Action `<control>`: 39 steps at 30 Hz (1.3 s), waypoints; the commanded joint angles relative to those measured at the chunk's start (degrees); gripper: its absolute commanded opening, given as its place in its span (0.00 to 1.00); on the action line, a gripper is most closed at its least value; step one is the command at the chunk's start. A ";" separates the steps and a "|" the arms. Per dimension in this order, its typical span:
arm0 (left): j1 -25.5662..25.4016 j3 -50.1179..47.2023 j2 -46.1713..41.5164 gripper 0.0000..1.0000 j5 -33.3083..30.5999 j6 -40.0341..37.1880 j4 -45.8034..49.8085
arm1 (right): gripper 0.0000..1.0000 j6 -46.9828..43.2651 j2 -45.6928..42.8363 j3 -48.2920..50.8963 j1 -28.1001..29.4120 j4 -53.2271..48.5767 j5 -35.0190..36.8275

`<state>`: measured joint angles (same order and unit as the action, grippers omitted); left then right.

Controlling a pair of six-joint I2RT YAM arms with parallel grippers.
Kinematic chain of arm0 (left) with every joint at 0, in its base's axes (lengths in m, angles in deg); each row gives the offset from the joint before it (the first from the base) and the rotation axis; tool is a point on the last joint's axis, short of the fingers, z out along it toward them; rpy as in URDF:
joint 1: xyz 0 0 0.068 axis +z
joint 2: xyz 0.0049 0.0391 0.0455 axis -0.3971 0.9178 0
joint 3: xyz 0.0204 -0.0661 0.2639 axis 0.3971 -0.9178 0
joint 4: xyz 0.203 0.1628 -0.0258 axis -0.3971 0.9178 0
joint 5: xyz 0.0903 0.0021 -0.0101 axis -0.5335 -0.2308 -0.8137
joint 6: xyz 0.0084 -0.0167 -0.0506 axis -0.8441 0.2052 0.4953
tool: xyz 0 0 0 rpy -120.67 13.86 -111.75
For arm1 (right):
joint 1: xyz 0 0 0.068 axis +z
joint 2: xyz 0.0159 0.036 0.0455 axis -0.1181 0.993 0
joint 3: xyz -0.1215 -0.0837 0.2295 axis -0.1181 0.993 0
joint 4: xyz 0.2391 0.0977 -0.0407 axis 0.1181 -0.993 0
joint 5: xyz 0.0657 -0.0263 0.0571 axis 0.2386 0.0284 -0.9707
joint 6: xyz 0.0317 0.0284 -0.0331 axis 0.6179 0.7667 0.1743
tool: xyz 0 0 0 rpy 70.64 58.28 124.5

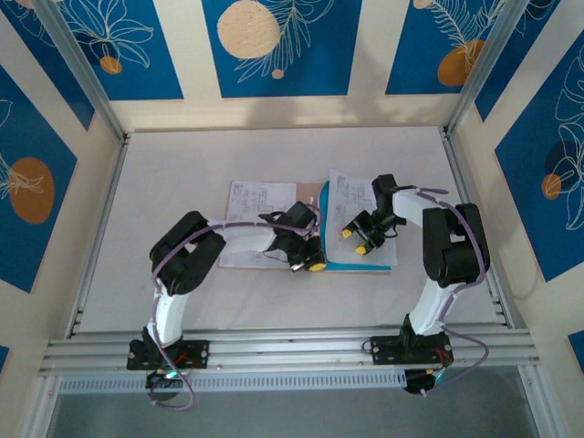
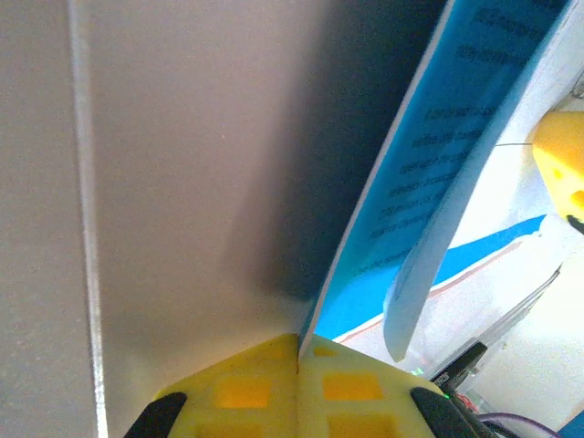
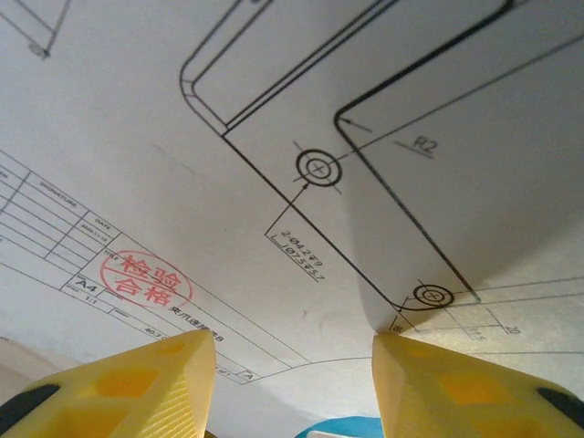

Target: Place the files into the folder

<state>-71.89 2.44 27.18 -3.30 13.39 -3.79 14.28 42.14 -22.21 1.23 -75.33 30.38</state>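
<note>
Mid-insert I'd say: left gripper [image 2: 298,365] pinches the folder [image 2: 201,182] cover up at centre, right gripper [image 3: 294,365] hovers half-open and empty over the drawing sheet [image 3: 274,137] lying there, so next it needs sliding in flat.

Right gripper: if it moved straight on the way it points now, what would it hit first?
The white printed sheet. In the right wrist view the right gripper, jaws open, points at its line drawing near the red stamp. The gap looks small, though depth is unclear.
</note>
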 commanded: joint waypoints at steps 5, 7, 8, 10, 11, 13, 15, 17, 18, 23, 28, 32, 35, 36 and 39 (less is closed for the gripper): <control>0.85 0.11 -2.00 0.01 -0.46 -1.68 2.20 | 0.51 -2.01 -2.13 2.39 0.43 -4.78 3.13; 0.85 0.19 -2.00 0.00 -0.41 -1.67 2.15 | 0.51 -2.40 -3.31 3.06 0.19 -5.94 4.96; 0.87 0.19 -1.95 0.00 -0.41 -1.72 2.20 | 0.51 -2.53 -3.77 3.39 0.00 -6.20 5.55; 0.94 0.15 -1.91 0.00 -0.41 -1.67 2.24 | 0.51 -2.84 -4.42 4.07 -0.47 -6.80 6.11; 0.94 0.12 -1.98 0.00 -0.50 -1.62 2.28 | 0.51 -3.03 -4.37 4.32 -0.54 -7.09 6.27; 0.94 0.10 -1.99 0.00 -0.48 -1.61 2.27 | 0.51 -3.30 -4.42 4.79 -0.54 -7.53 6.44; 0.94 0.17 -2.07 0.00 -0.43 -1.59 2.34 | 0.51 -3.32 -4.69 5.68 -0.56 -7.76 6.84; 0.94 0.16 -1.98 0.00 -0.42 -1.65 2.30 | 0.51 -3.33 -5.30 6.49 -0.59 -8.10 7.61; 0.95 0.13 -1.99 0.00 -0.41 -1.66 2.35 | 0.51 -3.44 -5.69 6.95 -0.62 -7.81 7.55; 0.98 0.10 -2.04 0.00 -0.50 -1.92 2.79 | 0.50 -4.33 -3.46 5.57 0.64 -6.38 5.10; 1.11 0.23 -2.25 0.02 -1.01 -2.22 3.46 | 0.49 -5.94 -1.54 2.11 3.00 -7.03 5.91; 1.27 0.28 -2.91 0.19 -2.08 -2.53 4.22 | 0.49 -6.51 -0.69 1.15 3.74 -6.86 5.87; 1.37 0.36 -3.45 0.29 -2.49 -2.61 4.55 | 0.49 -7.25 -0.07 0.18 4.22 -6.82 6.22; 1.46 0.37 -3.55 0.32 -2.67 -2.62 4.65 | 0.49 -7.59 0.20 -0.19 4.40 -7.07 6.55; 1.56 0.45 -4.01 0.33 -2.99 -2.62 4.53 | 0.49 -8.30 0.79 -0.89 4.72 -6.99 6.84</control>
<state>-71.19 2.44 25.19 -5.02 11.51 -1.28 7.87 41.31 -22.25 5.45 -82.02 35.73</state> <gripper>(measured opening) 0.328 0.496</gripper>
